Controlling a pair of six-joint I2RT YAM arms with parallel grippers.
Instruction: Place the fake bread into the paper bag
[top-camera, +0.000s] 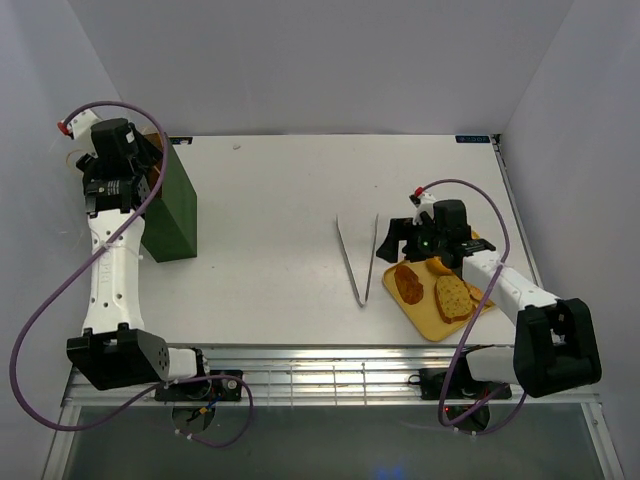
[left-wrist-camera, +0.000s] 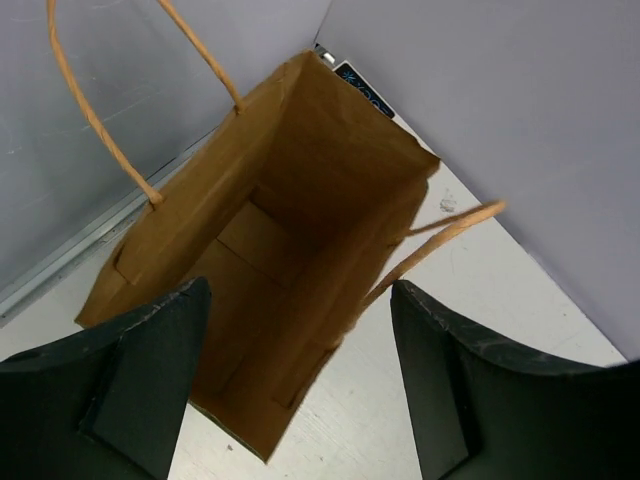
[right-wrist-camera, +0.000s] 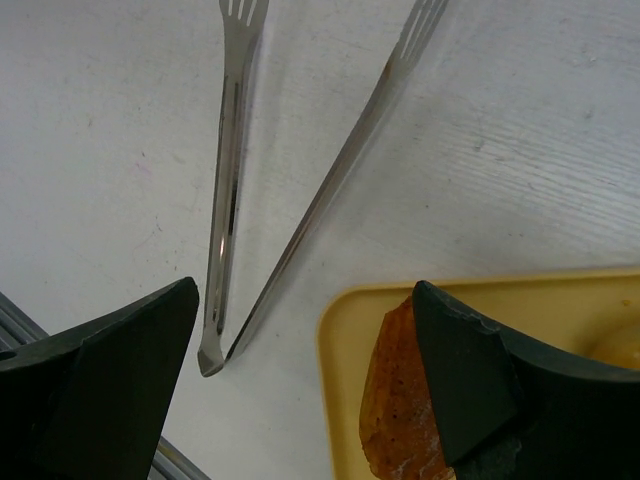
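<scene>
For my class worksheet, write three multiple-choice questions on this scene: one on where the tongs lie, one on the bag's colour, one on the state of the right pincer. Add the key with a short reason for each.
1. Where do the metal tongs lie?
A. inside the paper bag
B. on the table, between the bag and the yellow tray
C. on the tray

2. What colour is the bag's outside?
A. red
B. white
C. dark green

3. How does the right pincer stand?
A. shut on the tongs
B. open, holding nothing
C. shut on a bread piece

Key:
1 B, the tongs rest on bare table just beside the tray.
2 C, the top view shows dark green walls.
3 B, its jaws stand wide apart and grip nothing.
</scene>
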